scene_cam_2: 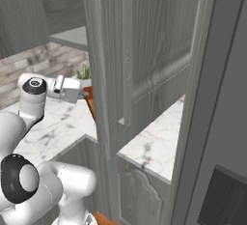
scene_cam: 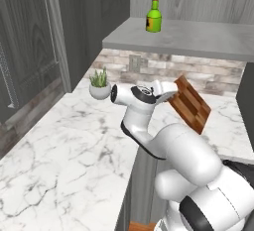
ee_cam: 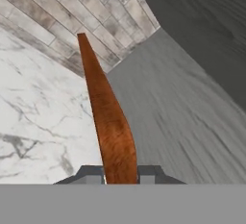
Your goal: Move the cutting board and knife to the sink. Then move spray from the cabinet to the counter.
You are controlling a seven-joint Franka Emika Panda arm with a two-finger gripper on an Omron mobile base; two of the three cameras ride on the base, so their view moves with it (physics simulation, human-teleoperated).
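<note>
Claw (ee_cam: pixel 120 172) clamped on cutting board (scene_cam: pixel 191 103) at one short end, board edge-on w/ long axis running straight out from claw, lifted tilted above table (scene_cam: pixel 64 145) center-right of left base view; spray (scene_cam: pixel 154 16) on cabinet shelf, top center.

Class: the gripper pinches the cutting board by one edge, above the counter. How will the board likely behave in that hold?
The cutting board looks like rigid wood, so it should stay stiff. The gripper grips only its thin edge, so the broad slab hangs tilted and may pivot or slip. If dropped on the counter it would probably land flat, not roll.
</note>
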